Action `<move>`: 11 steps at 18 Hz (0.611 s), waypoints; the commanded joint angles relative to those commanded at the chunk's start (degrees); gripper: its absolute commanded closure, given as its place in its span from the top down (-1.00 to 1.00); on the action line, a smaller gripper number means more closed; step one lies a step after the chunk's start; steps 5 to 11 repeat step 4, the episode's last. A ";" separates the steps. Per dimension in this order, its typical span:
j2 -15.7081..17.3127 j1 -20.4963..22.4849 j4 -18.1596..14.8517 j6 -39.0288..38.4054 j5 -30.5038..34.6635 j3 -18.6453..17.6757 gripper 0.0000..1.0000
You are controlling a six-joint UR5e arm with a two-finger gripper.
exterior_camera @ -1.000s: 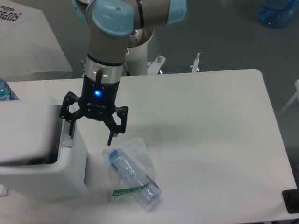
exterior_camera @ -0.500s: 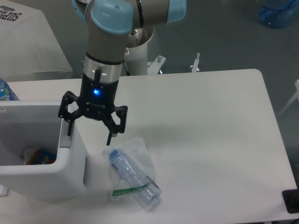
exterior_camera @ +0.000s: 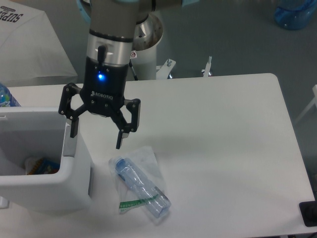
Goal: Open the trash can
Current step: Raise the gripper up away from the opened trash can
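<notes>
The white trash can [exterior_camera: 74, 183] stands at the table's front left with its lid open, out of view. Its inside shows, with colourful scraps at the bottom [exterior_camera: 42, 166]. My gripper [exterior_camera: 96, 136] hangs open above the can's right rim, one fingertip [exterior_camera: 73, 130] over the rim and the other fingertip [exterior_camera: 119, 141] out over the table. Nothing is between the fingers.
A clear plastic bottle [exterior_camera: 141, 187] lies on a plastic wrapper on the white table [exterior_camera: 223, 148], just right of the can. A blue-capped bottle [exterior_camera: 6, 96] peeks in at the far left edge. The arm's base column [exterior_camera: 146, 54] stands behind the table.
The lid has swung from nearly closed to open, exposing the inside. My gripper has risen and stayed open.
</notes>
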 joint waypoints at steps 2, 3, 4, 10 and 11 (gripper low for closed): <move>0.09 -0.09 0.00 0.09 3.59 0.00 1.00; 0.00 -0.09 0.09 0.09 4.57 0.08 1.00; 0.00 -0.17 0.00 0.09 4.67 0.17 1.00; 0.00 -0.17 0.00 0.09 4.67 0.17 1.00; 0.00 -0.17 0.00 0.09 4.67 0.17 1.00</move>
